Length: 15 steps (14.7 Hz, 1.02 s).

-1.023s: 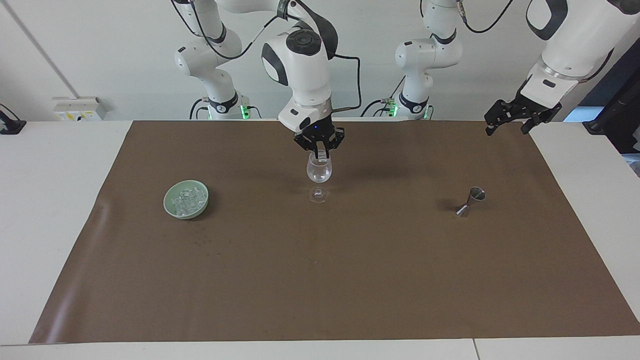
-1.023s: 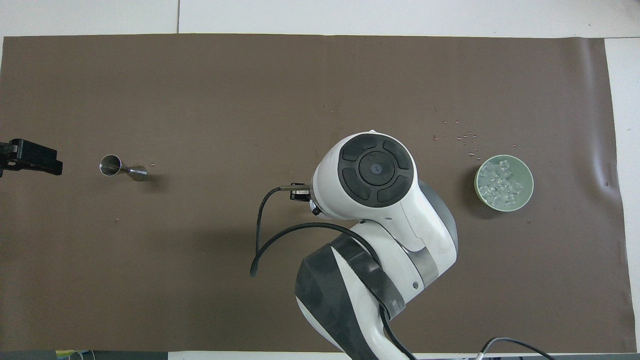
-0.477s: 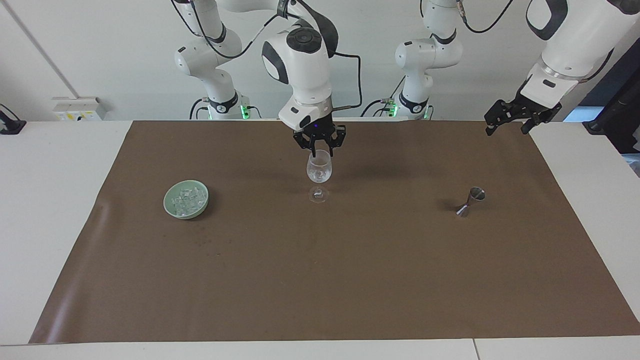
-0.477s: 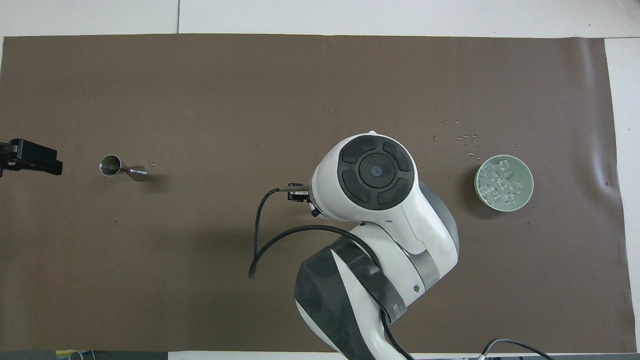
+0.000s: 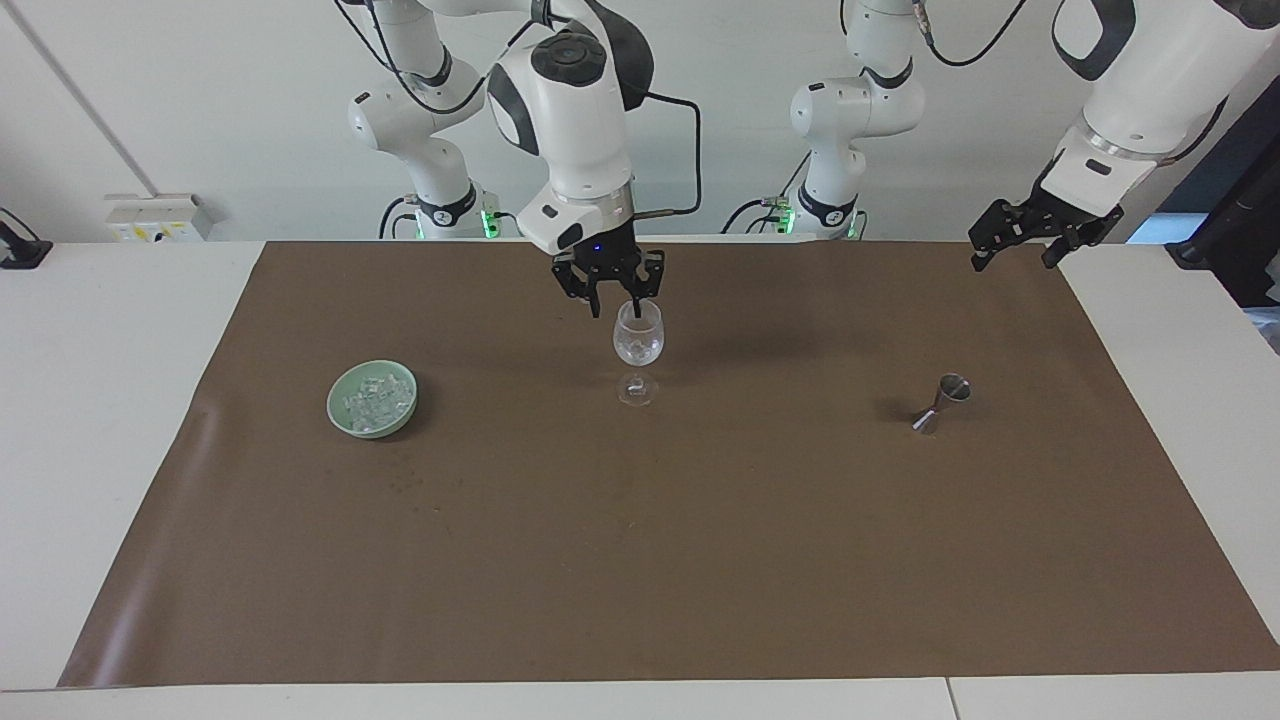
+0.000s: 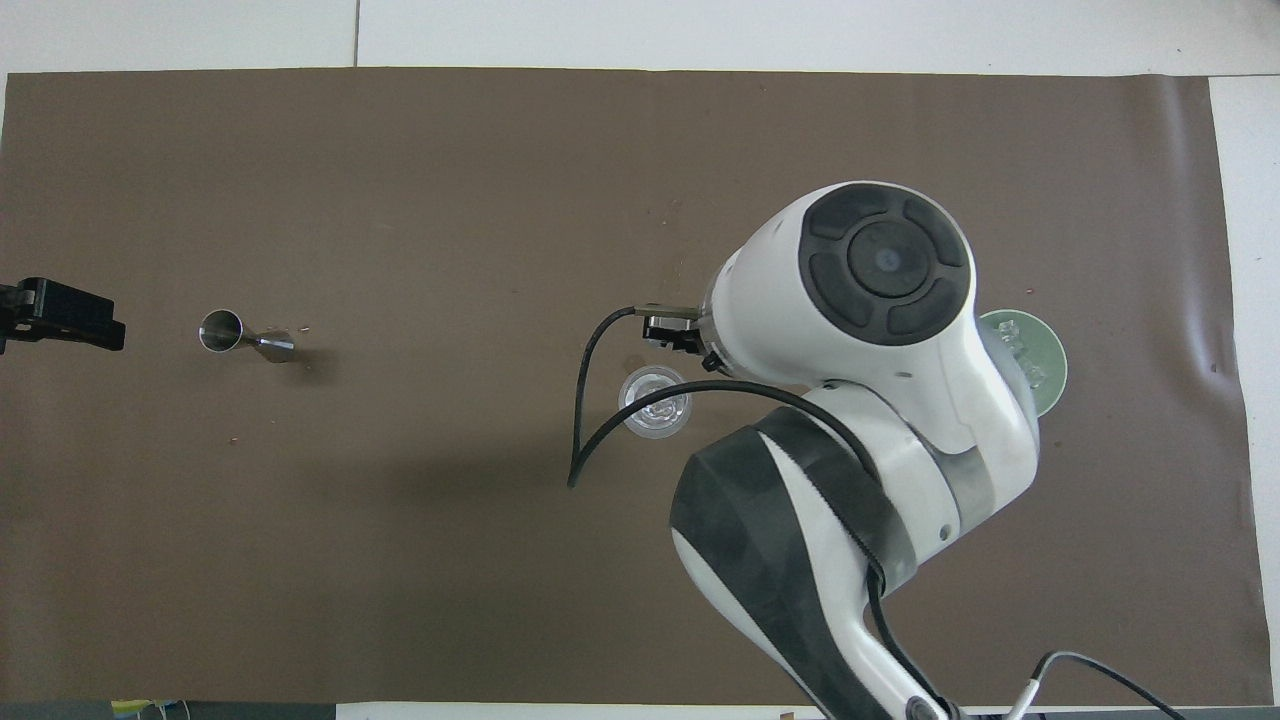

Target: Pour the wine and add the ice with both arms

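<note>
Now the right gripper (image 5: 608, 296) hangs with fingers apart, holding nothing, just above the rim of the wine glass (image 5: 638, 345); the ice (image 5: 376, 398) lies in the green bowl (image 5: 345, 414) at its eight o'clock in the facing view, toward the right arm's end, so the right arm is nearer; the left gripper (image 5: 1016, 246) waits wide open.

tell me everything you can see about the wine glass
The wine glass is clear, seemingly glass, with a rounded bowl, short stem and round foot. It stands upright on the brown mat, mid-table, between the green bowl and the metal jigger. A little ice sits in its bowl; no wine is visible. The right hand hangs just above its rim, toward the right arm's end, and does not hold it.
</note>
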Tool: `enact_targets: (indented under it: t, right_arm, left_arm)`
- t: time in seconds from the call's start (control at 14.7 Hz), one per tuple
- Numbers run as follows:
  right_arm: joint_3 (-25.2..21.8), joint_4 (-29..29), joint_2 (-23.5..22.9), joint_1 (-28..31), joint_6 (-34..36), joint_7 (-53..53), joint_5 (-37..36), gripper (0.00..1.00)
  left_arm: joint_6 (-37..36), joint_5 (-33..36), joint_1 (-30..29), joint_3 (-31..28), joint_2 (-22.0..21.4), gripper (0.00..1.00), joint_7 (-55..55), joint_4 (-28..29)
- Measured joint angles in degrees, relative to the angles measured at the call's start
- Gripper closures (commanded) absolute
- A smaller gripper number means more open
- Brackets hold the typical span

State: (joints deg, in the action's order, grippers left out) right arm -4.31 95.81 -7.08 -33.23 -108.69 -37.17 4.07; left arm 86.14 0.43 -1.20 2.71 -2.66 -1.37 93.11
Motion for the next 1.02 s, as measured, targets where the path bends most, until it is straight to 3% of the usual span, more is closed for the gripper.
enact_targets:
  t: [0.27,0.82,1.02]
  right_arm:
    - [-0.2,-0.2,2.6,7.5,1.9,5.7,-0.4,0.0]
    - [-0.8,0.3,8.6,26.5,17.6,24.3,-0.7,0.0]
    - [-0.8,0.4,8.7,28.6,18.6,26.4,-3.3,0.0]
  left_arm:
    - [0.0,0.0,0.0,0.0,0.0,0.0,0.0,0.0]
    - [0.0,0.0,0.0,0.0,0.0,0.0,0.0,0.0]
    - [0.0,0.0,0.0,0.0,0.0,0.0,0.0,0.0]
